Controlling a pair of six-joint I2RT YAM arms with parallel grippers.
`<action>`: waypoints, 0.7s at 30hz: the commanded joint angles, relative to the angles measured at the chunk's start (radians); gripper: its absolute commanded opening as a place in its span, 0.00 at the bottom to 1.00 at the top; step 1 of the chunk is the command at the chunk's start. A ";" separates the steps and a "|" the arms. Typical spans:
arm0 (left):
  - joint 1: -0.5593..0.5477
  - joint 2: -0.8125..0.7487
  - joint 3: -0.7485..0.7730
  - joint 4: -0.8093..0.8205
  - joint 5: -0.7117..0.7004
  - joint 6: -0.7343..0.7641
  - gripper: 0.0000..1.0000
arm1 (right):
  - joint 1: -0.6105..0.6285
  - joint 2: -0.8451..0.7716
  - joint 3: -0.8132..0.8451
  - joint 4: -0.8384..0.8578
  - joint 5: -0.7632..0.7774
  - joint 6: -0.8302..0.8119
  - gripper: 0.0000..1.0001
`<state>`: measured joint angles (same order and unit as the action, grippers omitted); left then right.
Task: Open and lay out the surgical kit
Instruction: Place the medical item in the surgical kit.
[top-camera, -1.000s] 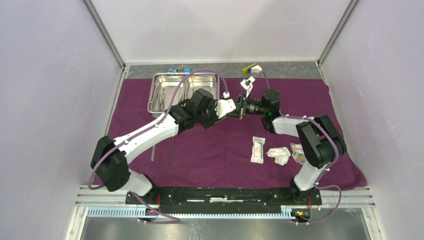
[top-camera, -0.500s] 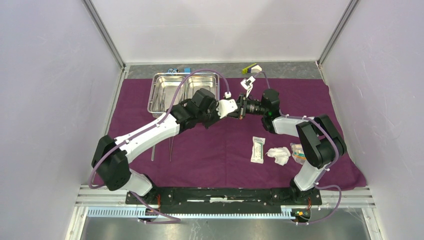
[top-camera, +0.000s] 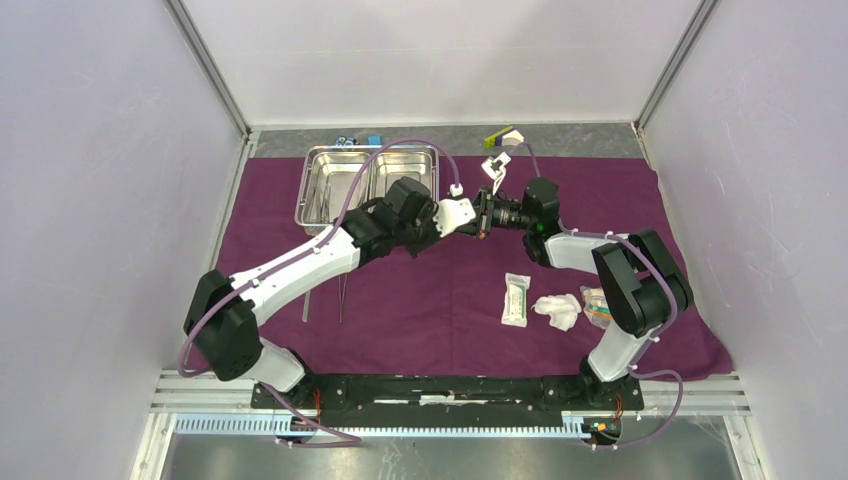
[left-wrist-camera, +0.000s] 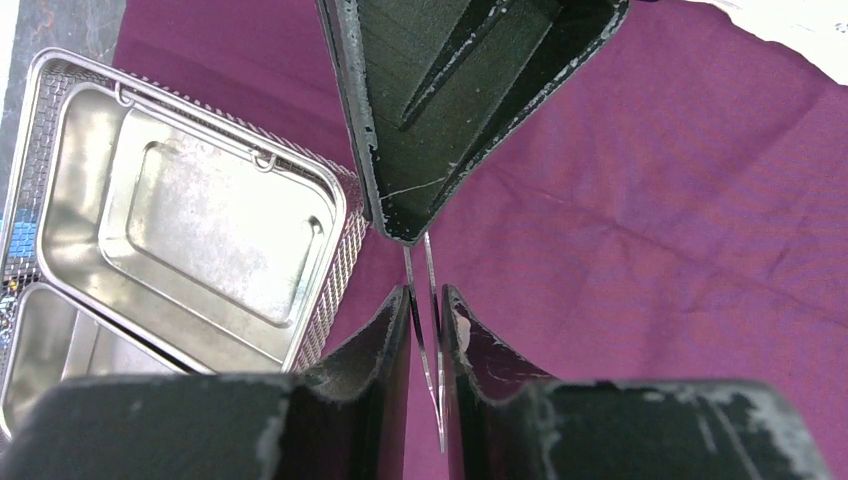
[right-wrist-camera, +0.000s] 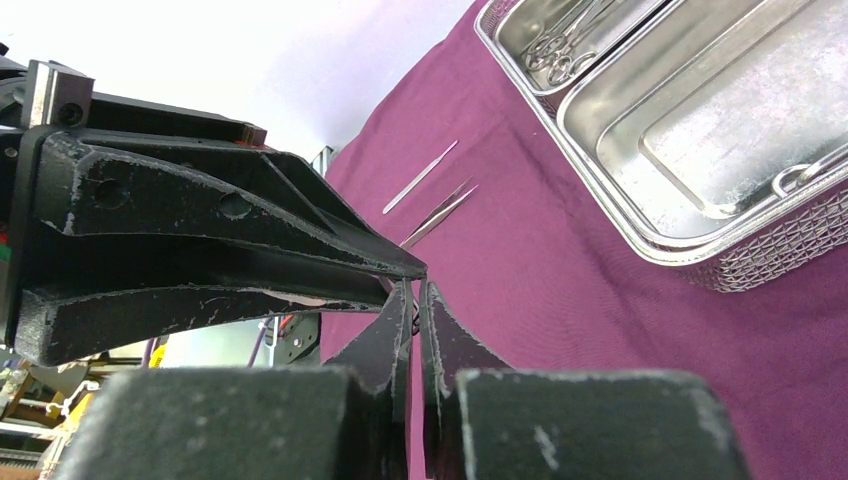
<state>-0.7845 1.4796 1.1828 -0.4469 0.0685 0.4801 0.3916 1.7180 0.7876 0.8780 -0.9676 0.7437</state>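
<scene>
My left gripper (top-camera: 472, 219) and right gripper (top-camera: 487, 214) meet tip to tip above the middle of the purple cloth (top-camera: 430, 310). In the left wrist view my left gripper (left-wrist-camera: 427, 292) is shut on slim metal tweezers (left-wrist-camera: 428, 335), whose prongs run up into the tip of the right gripper (left-wrist-camera: 405, 230). In the right wrist view my right gripper (right-wrist-camera: 417, 287) is nearly closed on the same tweezers, touching the left gripper's fingers (right-wrist-camera: 300, 230). The steel tray (top-camera: 370, 150) stands at the back left, with ring-handled forceps (right-wrist-camera: 560, 45) in its far compartment.
Two more slim tools (top-camera: 306, 305) (top-camera: 342, 297) lie on the cloth at the left. A white packet (top-camera: 516, 299), gauze (top-camera: 557, 310) and a clear packet (top-camera: 596, 305) lie at the right. A blue block (top-camera: 374, 139) and a yellow-green piece (top-camera: 503, 135) sit behind the cloth.
My left gripper has crept slightly right and back toward the right gripper. The right arm has barely moved.
</scene>
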 joint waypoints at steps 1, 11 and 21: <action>-0.006 0.015 0.049 0.025 -0.052 -0.021 0.22 | -0.002 -0.012 -0.002 0.031 -0.006 -0.009 0.05; -0.005 0.019 0.044 0.025 -0.064 -0.026 0.14 | -0.007 -0.015 -0.002 0.041 -0.011 -0.006 0.14; -0.006 0.019 0.036 0.022 -0.064 -0.030 0.12 | -0.020 -0.028 -0.001 0.046 -0.017 -0.016 0.19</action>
<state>-0.7876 1.4971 1.1942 -0.4469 0.0204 0.4763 0.3851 1.7180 0.7872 0.8787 -0.9684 0.7437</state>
